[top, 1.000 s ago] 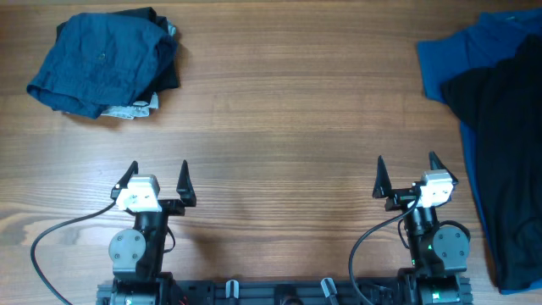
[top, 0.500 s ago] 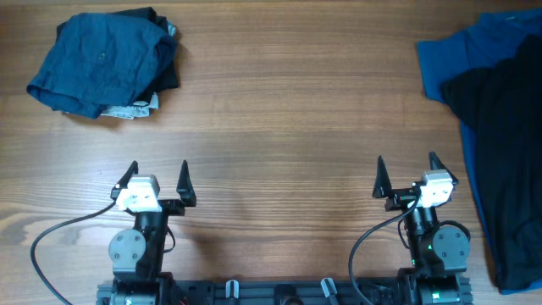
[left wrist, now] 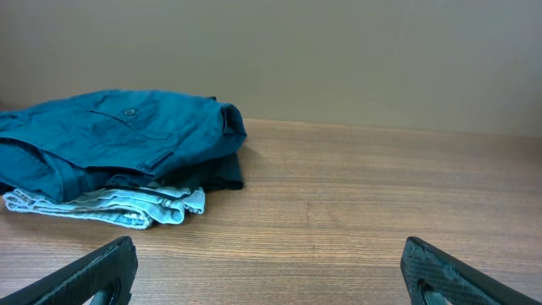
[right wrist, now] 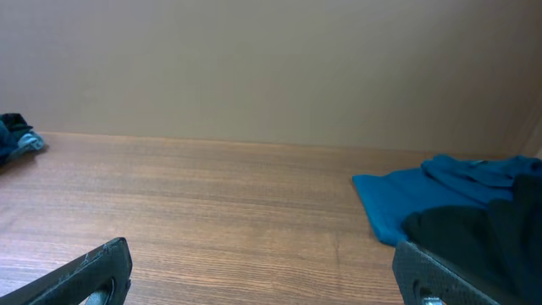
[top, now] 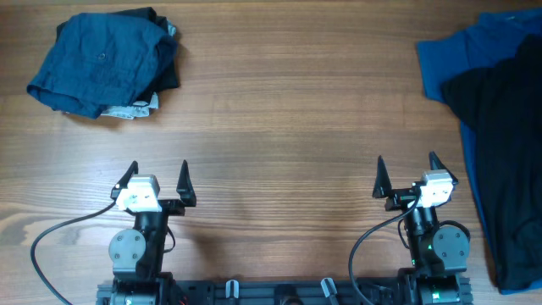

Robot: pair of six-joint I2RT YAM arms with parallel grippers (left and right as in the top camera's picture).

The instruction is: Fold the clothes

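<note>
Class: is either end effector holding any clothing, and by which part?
Nothing is held. The left end effector and right end effector are open, apart from the blue pile and the black shirt.

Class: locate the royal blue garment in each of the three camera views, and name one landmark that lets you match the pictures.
Overhead: royal blue garment at the top right, partly under a black garment.
Left wrist: not in it.
Right wrist: at the right, behind the black garment.
Shared landmark: the dark blue pile, top left overhead, left in the left wrist view, far left edge in the right wrist view.
</note>
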